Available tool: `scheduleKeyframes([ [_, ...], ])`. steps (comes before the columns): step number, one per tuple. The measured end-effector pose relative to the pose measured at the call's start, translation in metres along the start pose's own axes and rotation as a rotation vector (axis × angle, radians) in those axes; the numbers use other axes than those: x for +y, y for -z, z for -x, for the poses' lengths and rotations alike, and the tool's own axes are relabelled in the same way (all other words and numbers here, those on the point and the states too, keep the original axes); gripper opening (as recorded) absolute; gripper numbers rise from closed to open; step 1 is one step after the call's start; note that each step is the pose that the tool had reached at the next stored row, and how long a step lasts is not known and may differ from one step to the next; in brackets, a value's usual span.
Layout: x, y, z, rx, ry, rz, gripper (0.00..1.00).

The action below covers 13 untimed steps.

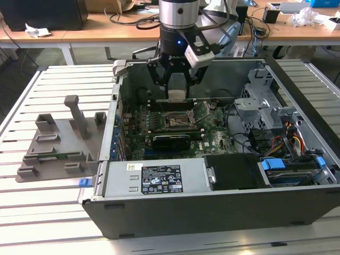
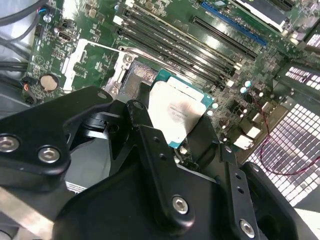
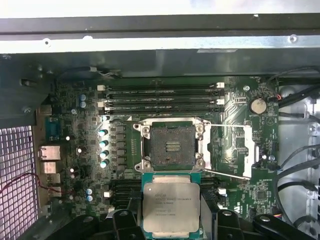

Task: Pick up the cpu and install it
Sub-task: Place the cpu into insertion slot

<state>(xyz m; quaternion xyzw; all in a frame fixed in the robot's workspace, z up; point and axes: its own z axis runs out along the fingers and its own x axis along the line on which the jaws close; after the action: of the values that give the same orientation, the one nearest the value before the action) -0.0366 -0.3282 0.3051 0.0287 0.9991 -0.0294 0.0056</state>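
The cpu (image 1: 177, 95), a flat square chip with a dull silver top and green rim, hangs inside the open computer case, with my gripper (image 1: 177, 87) shut on it from two sides. In both wrist views the cpu (image 3: 171, 205) (image 2: 177, 112) sits between the black fingers (image 3: 122, 220). It is held above the motherboard, just beside the bare socket (image 3: 172, 145) (image 1: 178, 121) and apart from it. The socket's metal frame (image 3: 245, 145) is swung open to one side.
The case (image 1: 159, 183) lies open on a slatted white table, with drive cages and cables (image 1: 276, 133) at the exterior view's right. Memory slots (image 3: 160, 97) run beside the socket. A grey fixture plate with upright posts (image 1: 58, 143) lies at the exterior view's left.
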Motion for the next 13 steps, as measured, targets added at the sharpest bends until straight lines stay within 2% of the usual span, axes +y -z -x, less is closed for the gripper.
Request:
scheduleKeyframes([
  [6,0.0000,0.0000,0.0000,0.0046,-0.079,-0.0011,0.55],
  [10,0.0000,0.0000,0.0000,0.0098,-0.168,-0.0024,0.55],
  [13,0.0000,0.0000,0.0000,0.0121,-0.206,-0.0030,0.55],
])
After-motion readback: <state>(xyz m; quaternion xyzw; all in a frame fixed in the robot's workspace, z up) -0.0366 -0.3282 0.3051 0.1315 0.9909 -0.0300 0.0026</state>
